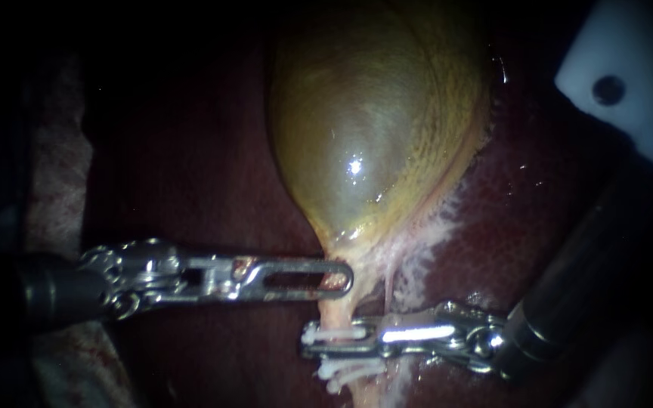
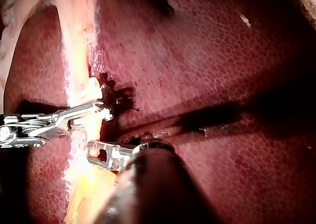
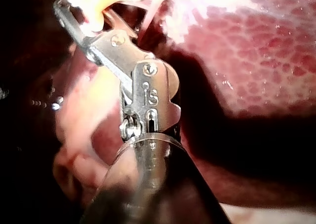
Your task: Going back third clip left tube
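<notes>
We see the gallbladder (image 1: 376,128) lying on the dark red liver (image 1: 205,189). Our left instrument (image 1: 341,278) reaches to the gallbladder's neck. Just below it, our right instrument (image 1: 313,341) lies with its jaws across the left tube (image 1: 338,306), and white clips (image 1: 348,369) sit on the tube beside them. A white object (image 1: 632,91) shows at the upper right.

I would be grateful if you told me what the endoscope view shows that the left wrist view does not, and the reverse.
Only the endoscope view shows the gallbladder with its whole rounded body, and a white block with a dark hole in the upper right corner. Only the left wrist view shows the pale tube stretching well beyond the right tool, and the dark shadows of both tools across the liver. Both show the left tool and the right tool close together at the tube, with liver around them.
</notes>
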You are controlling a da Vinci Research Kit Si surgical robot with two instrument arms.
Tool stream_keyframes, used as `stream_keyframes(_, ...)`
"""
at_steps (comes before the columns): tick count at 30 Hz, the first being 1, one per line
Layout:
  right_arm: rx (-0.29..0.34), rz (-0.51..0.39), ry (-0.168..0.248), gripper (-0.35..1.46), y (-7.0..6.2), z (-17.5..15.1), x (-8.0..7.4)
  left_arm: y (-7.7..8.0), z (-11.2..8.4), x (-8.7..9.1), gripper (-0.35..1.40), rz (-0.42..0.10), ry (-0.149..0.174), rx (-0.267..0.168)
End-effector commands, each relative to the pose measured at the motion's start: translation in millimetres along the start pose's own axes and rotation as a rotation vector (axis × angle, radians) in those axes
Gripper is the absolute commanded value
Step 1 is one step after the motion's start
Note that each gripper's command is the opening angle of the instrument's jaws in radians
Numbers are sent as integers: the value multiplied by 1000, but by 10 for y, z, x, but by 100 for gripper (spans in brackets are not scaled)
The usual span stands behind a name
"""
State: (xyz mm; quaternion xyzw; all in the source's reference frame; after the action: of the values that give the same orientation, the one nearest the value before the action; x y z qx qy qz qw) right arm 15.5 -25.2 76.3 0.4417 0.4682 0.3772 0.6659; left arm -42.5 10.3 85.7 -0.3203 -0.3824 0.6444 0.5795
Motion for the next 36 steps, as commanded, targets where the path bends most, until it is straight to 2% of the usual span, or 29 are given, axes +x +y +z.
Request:
stream_keyframes(1,-2,0,1,27,0,0,0,0,0,0,-35,0,0,0)
stream_keyframes(4,-2,6,2,32,0,0,0,1,0,0,-35,0,0,0)
stream_keyframes(11,-3,-41,0,36,2,2,1,1,0,0,-35,0,0,0)
stream_keyframes(29,-10,-111,-3,37,18,19,7,1,0,0,-35,0,0,0)
stream_keyframes(36,-11,-205,-9,38,23,20,9,1,0,0,-35,0,1,0)
